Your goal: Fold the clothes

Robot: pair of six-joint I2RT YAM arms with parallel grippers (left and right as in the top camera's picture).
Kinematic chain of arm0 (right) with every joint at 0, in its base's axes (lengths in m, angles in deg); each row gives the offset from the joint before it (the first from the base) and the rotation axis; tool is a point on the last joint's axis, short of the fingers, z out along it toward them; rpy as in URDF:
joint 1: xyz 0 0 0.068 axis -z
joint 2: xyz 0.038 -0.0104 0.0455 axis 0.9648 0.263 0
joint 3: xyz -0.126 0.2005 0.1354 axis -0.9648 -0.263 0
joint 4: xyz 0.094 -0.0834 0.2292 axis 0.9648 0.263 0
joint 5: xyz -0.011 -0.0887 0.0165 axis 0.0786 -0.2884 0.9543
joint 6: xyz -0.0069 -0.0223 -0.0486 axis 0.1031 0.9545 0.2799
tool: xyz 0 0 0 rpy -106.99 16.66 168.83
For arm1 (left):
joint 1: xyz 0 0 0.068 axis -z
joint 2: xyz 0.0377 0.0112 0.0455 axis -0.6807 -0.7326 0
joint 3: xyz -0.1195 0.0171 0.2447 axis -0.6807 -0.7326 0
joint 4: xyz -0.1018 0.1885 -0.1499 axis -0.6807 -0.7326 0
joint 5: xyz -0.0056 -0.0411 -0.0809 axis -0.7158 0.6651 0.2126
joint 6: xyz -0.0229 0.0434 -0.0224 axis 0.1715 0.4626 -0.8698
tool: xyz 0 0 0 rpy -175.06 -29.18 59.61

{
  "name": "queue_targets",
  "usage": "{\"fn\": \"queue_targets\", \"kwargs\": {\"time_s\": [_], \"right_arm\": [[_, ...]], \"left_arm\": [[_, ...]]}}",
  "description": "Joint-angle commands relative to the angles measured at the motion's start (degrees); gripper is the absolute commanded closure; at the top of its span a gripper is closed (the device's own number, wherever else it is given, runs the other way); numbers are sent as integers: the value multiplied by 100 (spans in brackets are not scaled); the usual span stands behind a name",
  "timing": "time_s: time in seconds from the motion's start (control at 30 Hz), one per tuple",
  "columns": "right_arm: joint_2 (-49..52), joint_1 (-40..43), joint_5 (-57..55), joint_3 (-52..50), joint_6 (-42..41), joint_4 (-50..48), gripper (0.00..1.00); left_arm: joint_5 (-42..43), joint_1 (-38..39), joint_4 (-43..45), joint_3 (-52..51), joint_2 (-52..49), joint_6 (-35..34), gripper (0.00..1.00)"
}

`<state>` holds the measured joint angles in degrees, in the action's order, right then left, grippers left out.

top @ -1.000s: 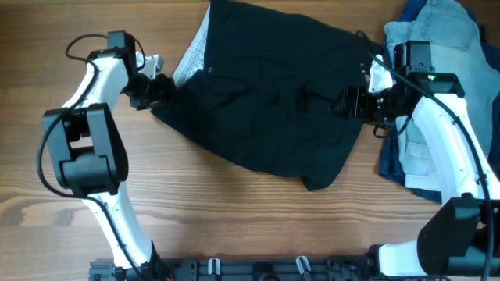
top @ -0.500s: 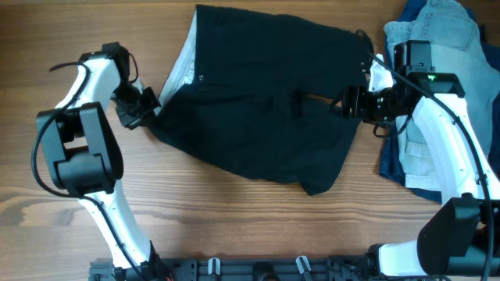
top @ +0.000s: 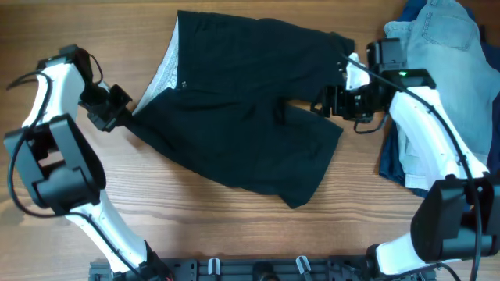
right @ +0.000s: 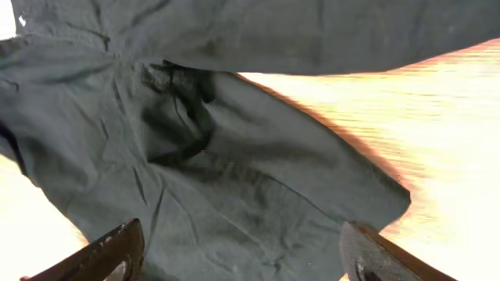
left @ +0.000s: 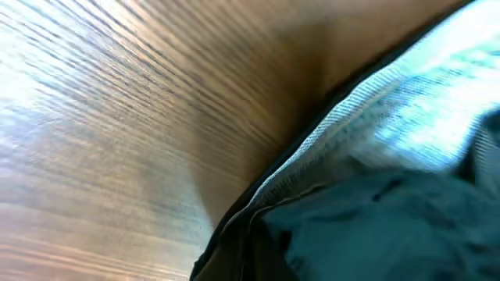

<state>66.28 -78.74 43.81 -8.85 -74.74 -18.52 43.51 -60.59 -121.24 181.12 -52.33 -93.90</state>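
The right fingers [right: 117,250] sit wide apart and hold nothing, just hanging over the black shorts [top: 250,117]. From overhead, the right gripper [top: 322,105] is at the shorts' right edge, by the notch between the legs. Can't tell if the tips touch the cloth.

The left gripper [top: 123,117] is clamped tight on the shorts' left corner, and the fabric pulls to a point there. Its own fingers don't show in the left wrist view. That shot is a blurry smear of wood grain, a strip of pale lining [left: 406,117] and dark cloth, so the actual pinch is hidden.

The shorts lie spread across the middle of the table [top: 195,226], waistband to the left with the lining peeking out along it.

Off to the right there's a pile: denim shorts [top: 441,31] on top, cut off by the frame, with a navy piece [top: 388,165] poking out underneath. The right arm crosses that pile and covers a good chunk of it. The black shorts' right edge comes close to the pile, but the gripper hides whether they touch.
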Motion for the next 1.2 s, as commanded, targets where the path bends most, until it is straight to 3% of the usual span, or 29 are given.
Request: {"fn": "queue_targets", "kwargs": {"time_s": [0.0,0.07,0.1,0.17,0.2,0.37,0.6,0.87,0.93,0.97,1.1,1.13,1.17], "right_arm": [[-168,-20,-452,59,-645,299,20],[-555,-20,-575,57,-730,782,20],[-704,-20,-588,57,-732,931,18],[-1084,-131,-597,52,-857,1493,16],[-1189,-254,-621,24,-905,1707,16],[-1467,-1639,-1165,-800,-1829,1937,16],[-1464,-4083,-1847,-2234,-4190,1058,16],[-1451,-4356,-2428,-3370,-4476,-837,22],[-1451,-4356,-2608,-3390,-4472,-1073,29],[-1451,-4356,-2734,-3390,-4472,-1137,44],[-1449,-4356,-2830,-3390,-4470,-1231,76],[-1449,-4356,-2848,-3388,-4474,-1228,91],[-1458,-4323,-2848,-3386,-4503,-1228,96]], "left_arm": [[7,-17,48,-4,243,313,96],[24,26,-28,-2,328,863,96],[17,52,-63,-4,363,1080,90],[-136,98,-146,-4,372,1298,58],[-192,114,-157,-4,369,1298,51],[-192,136,61,-4,369,1298,52],[-190,197,264,-4,369,1294,55],[-190,422,306,-4,369,1296,54],[-190,448,317,-4,369,1296,54],[-190,448,323,-4,369,1296,54],[-192,446,326,-4,369,1296,54],[-192,446,330,-4,369,1296,54],[-192,446,332,-4,369,1296,56]]}}
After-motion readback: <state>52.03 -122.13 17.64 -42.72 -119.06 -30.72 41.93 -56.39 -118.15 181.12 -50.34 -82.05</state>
